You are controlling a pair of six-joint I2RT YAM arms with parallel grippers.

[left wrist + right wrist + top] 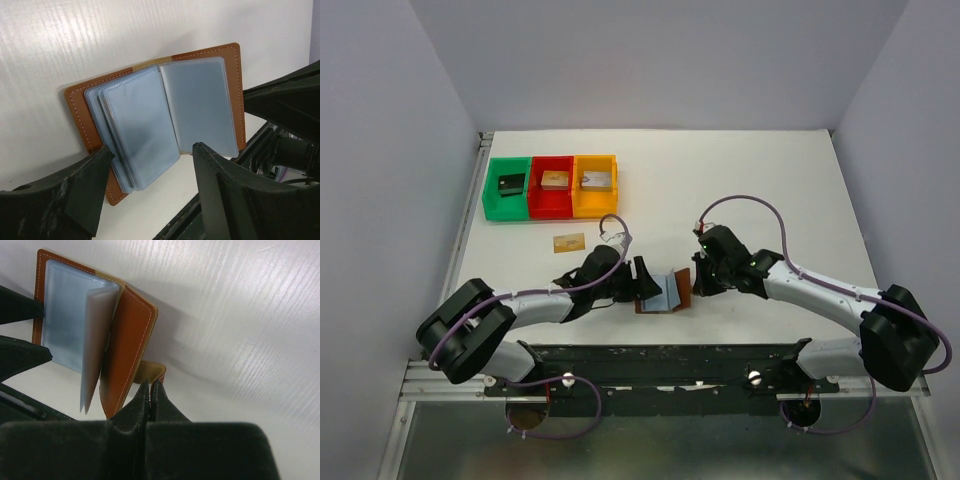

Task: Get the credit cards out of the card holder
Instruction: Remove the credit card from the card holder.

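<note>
brown wallet (pixel 665 291) lies open on the white table (pixel 770 180), blue pockets (pixel 195 105) showing, between both grippers. left gripper (pixel 150 152) fingers are spread wide by the pockets. right gripper (pixel 150 387) fingers are pressed together, tips at the snap tab (pixel 150 371). one tan card (pixel 568 242) lies apart.
</note>
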